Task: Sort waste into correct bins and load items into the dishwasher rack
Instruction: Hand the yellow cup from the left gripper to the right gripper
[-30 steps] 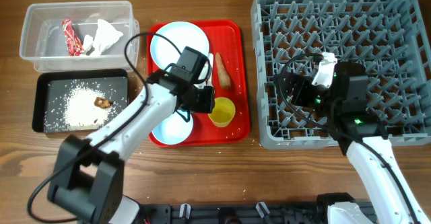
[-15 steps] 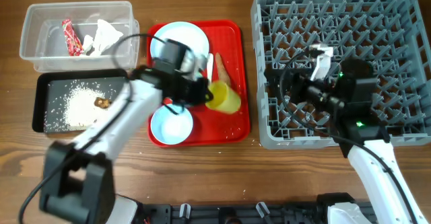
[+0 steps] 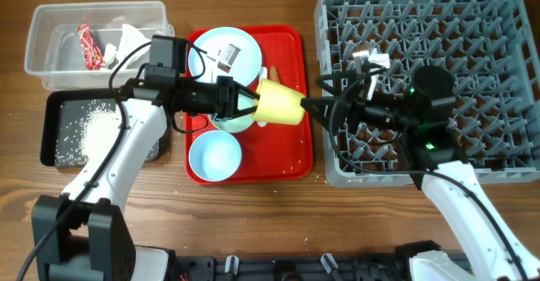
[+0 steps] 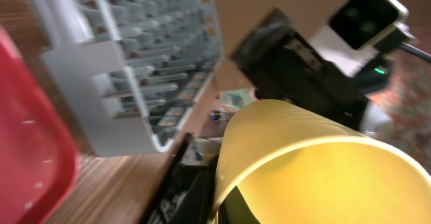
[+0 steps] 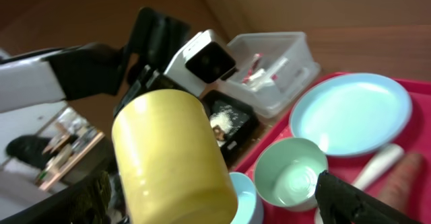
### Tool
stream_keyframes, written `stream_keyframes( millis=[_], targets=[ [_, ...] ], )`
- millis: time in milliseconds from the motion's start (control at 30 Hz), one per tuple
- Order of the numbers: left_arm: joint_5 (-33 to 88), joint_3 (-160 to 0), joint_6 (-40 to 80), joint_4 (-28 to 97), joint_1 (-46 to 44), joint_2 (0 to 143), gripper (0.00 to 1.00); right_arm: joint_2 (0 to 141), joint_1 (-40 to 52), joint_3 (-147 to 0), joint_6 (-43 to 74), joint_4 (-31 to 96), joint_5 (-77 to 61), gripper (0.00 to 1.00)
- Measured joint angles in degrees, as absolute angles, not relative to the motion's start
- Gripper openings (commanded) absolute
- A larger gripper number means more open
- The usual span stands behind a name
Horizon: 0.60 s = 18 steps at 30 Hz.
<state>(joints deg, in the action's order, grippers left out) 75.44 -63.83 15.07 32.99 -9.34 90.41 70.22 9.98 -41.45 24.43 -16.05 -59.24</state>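
Yellow cup [image 3: 280,104] being clamped in left gripper [image 3: 242,105], just ahead of right gripper [image 3: 314,107], fingers spread wide, empty. Handover apparently being made; closing around cup needed next.

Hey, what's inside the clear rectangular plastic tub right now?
A red wrapper and crumpled white tissue lie in the clear rectangular plastic tub. The left arm covers its right edge, so anything there is hidden.
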Motion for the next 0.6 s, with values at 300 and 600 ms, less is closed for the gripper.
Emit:
stream_keyframes(
  millis=[300, 600],
  targets=[
    [81.17, -63.83, 15.11, 30.26, -9.3, 90.41, 0.04, 74.41, 10.55, -41.45, 25.71, -22.9, -69.3, 0.97],
    [82.43, -63.83, 15.11, 29.52, -9.3, 90.41, 0.04, 74.56, 13.54, -41.45, 26.63, -26.3, -70.5, 0.82]
  ],
)
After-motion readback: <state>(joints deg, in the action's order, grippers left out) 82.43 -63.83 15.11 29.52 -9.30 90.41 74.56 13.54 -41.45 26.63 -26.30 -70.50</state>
